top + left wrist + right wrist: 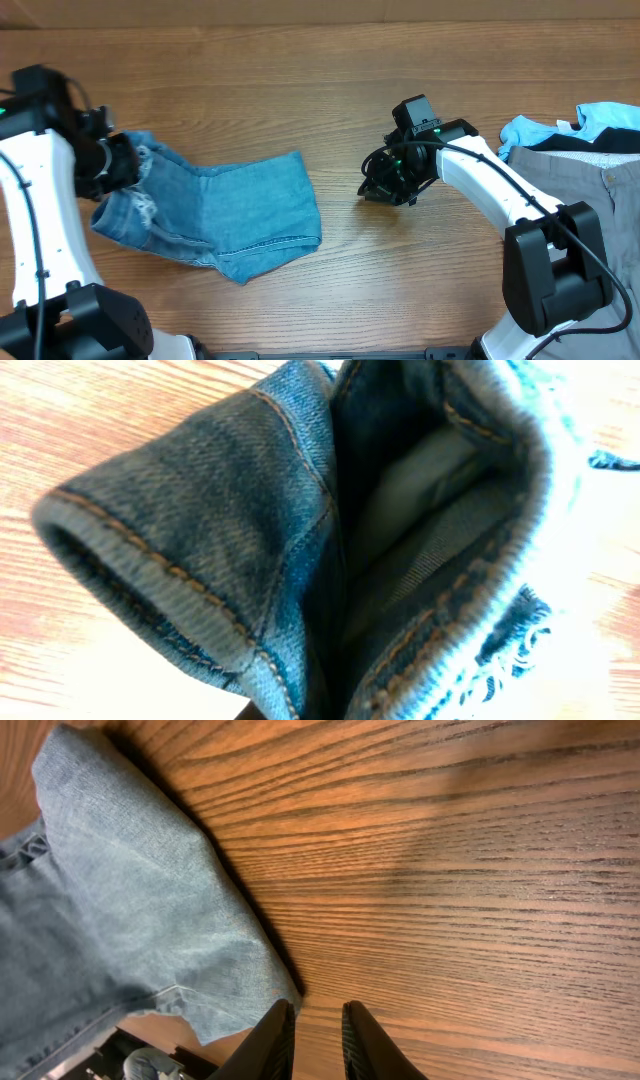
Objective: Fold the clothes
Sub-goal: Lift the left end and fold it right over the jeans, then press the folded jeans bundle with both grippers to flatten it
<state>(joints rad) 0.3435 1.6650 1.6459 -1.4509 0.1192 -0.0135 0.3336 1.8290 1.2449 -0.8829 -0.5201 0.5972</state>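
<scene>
Where the overhead view looks down, the jeans (pixel 230 215) lie bunched and folded over on the left half of the surface (pixel 300 70). The left end effector (pixel 118 165) is clamped on their frayed end near the left edge. The right end effector (pixel 385 190) sits low over bare wood right of centre, apart from the denim. A grey garment (pixel 570 175), black garment (pixel 600 143) and sky-blue garment (pixel 612 115) are piled at the right edge.

Left wrist: denim fills the frame, stitched seams and hem folds right up against the lens; own fingers hidden.

Right wrist: fingers (pixel 275 1040) slightly apart, nothing between them. Jeans corner lies near the tips; can't tell if it touches.
</scene>
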